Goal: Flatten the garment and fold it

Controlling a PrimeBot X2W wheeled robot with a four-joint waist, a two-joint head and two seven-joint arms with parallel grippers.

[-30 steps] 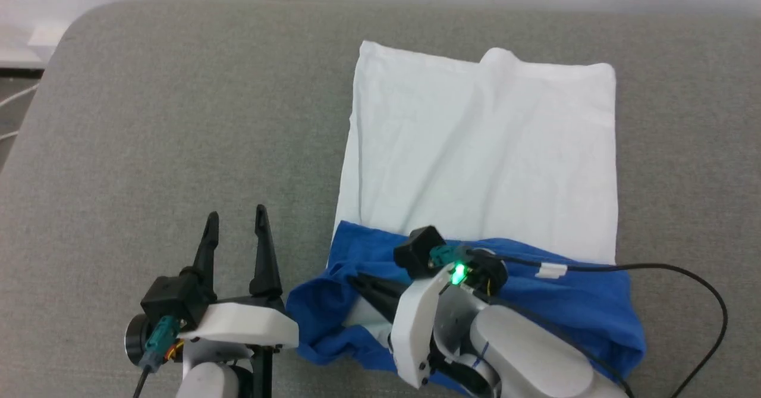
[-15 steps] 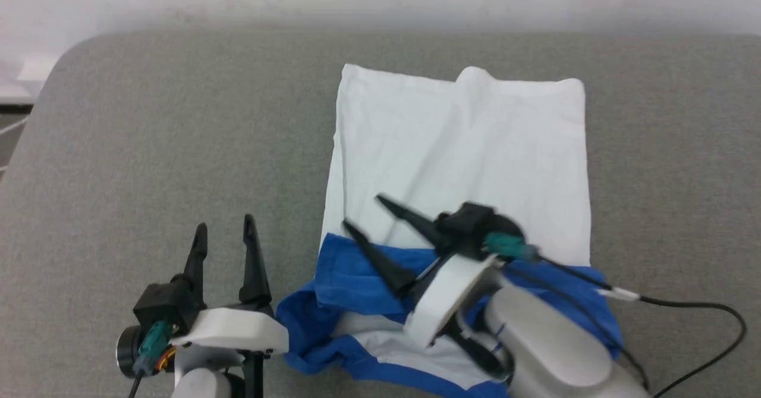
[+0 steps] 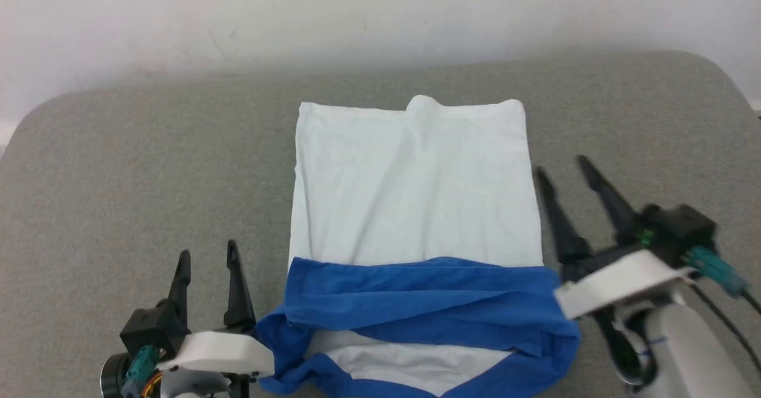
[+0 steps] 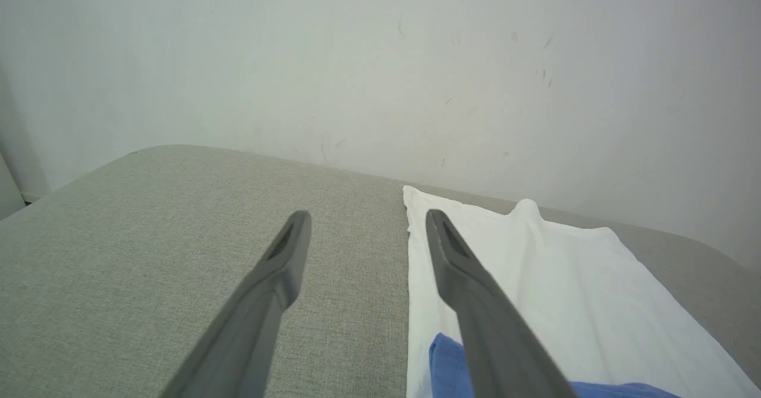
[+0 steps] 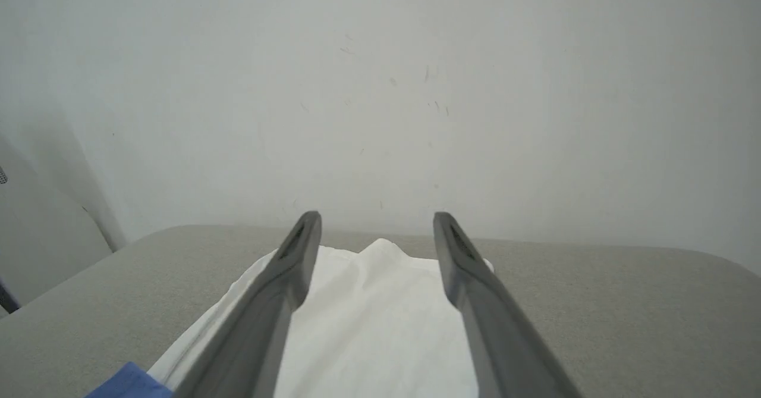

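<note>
The garment (image 3: 410, 190) lies on the grey cushioned surface (image 3: 148, 166). Its white body is spread as a rectangle, and the blue sleeves (image 3: 422, 294) are folded across its near end in a band. My left gripper (image 3: 205, 258) stands open to the left of the blue band, clear of the cloth. My right gripper (image 3: 562, 166) is open too, raised beside the garment's right edge with nothing between its fingers. In the left wrist view the open left gripper (image 4: 365, 216) points past the garment (image 4: 535, 279). The right wrist view shows the right gripper (image 5: 374, 216) above the garment (image 5: 368, 320).
A pale wall (image 3: 357, 17) runs behind the grey surface. The surface's rounded corners show at the far left (image 3: 35, 124) and far right (image 3: 713, 71). A black cable (image 3: 737, 303) trails from my right wrist.
My right gripper has opened, let go of the blue sleeve, and swung up and to the right off the garment. The blue band now lies flatter. The head camera has tilted up.
</note>
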